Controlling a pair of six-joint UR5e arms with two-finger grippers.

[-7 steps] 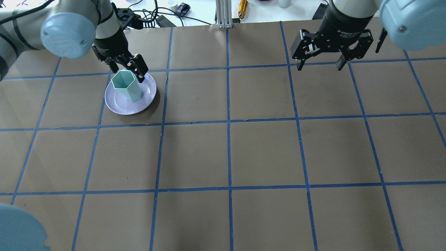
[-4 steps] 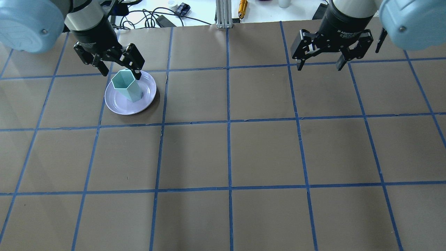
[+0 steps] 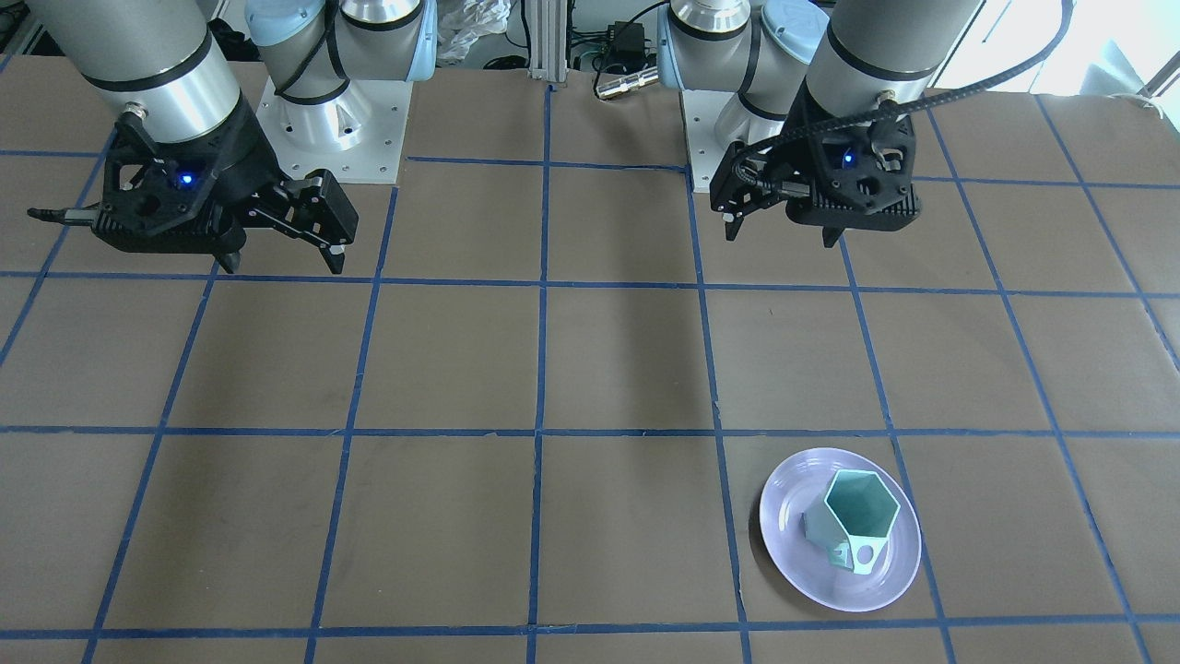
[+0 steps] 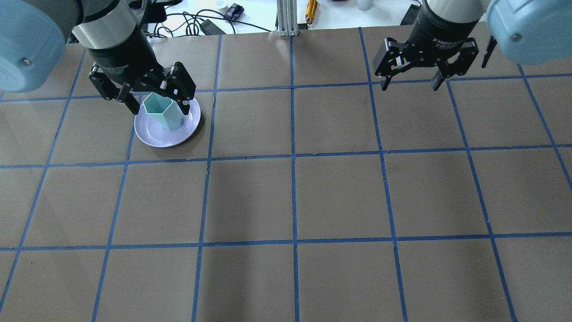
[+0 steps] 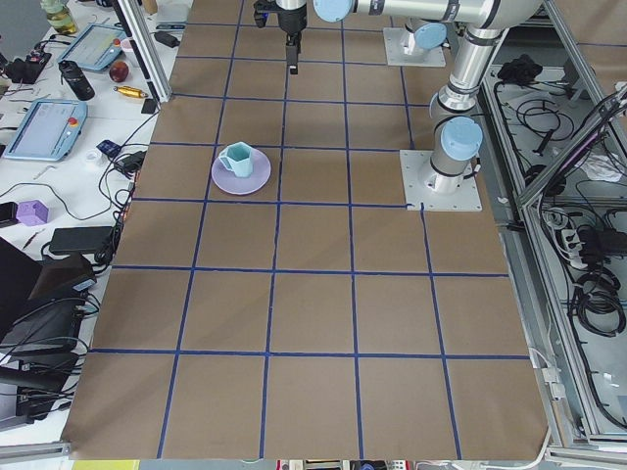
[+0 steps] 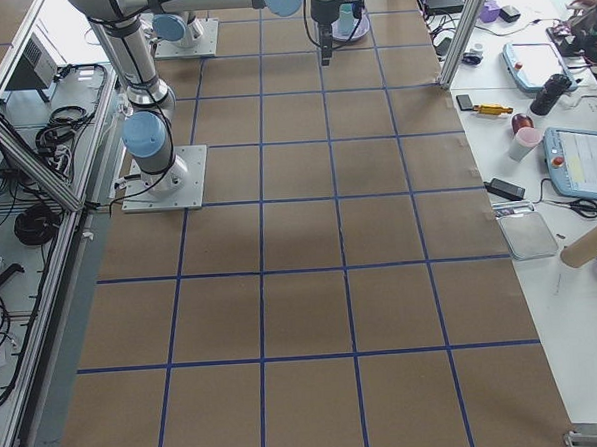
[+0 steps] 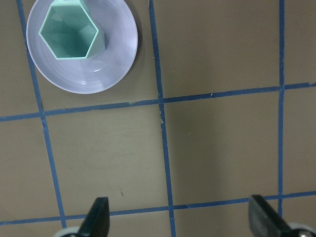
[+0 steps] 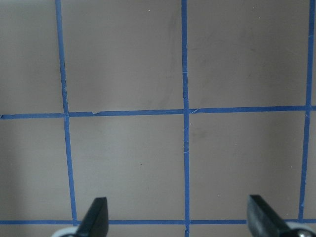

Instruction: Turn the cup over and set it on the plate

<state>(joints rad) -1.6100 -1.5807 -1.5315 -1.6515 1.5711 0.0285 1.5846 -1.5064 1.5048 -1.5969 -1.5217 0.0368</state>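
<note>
The pale mint-green hexagonal cup (image 3: 859,516) stands upright, mouth up, on the lavender plate (image 3: 793,563), with its handle on the side away from the robot. In the overhead view the cup (image 4: 163,112) and plate (image 4: 156,138) are at the far left. My left gripper (image 4: 158,102) hangs open and empty above the cup's near side, well clear of it (image 3: 782,232). Its wrist view looks down on the cup (image 7: 69,30) and plate (image 7: 116,59) past the spread fingers (image 7: 97,217). My right gripper (image 4: 409,85) is open and empty over the far right of the table (image 8: 178,219).
The table is brown paper with a blue tape grid (image 4: 292,156). Beyond its far edge lie cables (image 4: 192,20), an aluminium post (image 4: 286,18) and an orange tool (image 4: 311,10). The arm bases (image 3: 332,111) stand on the robot's side.
My left gripper has risen away from the cup. The cup stays upright on the plate. The right arm has not moved.
</note>
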